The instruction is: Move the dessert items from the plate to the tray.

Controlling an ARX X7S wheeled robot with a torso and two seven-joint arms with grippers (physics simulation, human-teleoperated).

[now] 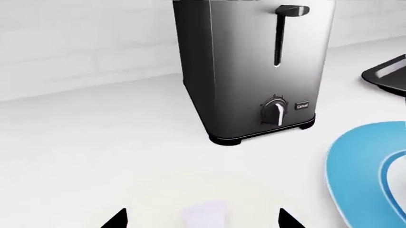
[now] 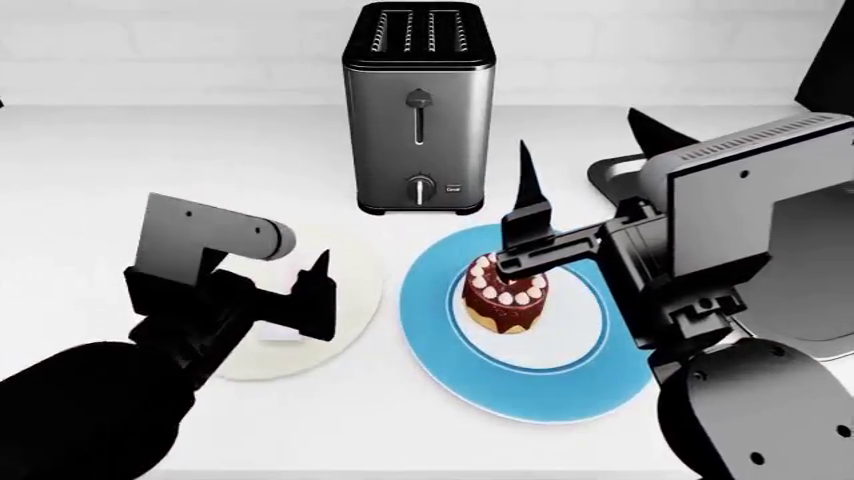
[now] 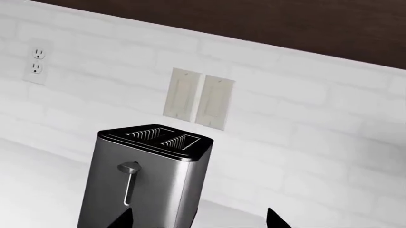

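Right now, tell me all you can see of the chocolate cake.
The chocolate cake is small, round and dark brown, topped by a ring of pink-white dollops, with a yellowish base. It stands upright on the white centre of the blue plate, in front of the toaster. The right gripper is at its top rear edge; whether it touches is unclear. The wrist views do not show it.

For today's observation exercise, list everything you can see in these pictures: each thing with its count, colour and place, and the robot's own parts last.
Toaster: one, silver and black, back centre of the counter.
Blue plate: one, blue with white centre, front of the toaster.
Chocolate cake: one, brown with pink-white dollops, on the blue plate.
White plate: one, cream, left of the blue plate.
Thin white piece: one, pale, on the white plate.
Tray: one, black, right, mostly hidden.
Wall switches: two, cream.
Outlet: one, white.
Left gripper: black, over the white plate.
Right gripper: black, above the cake.
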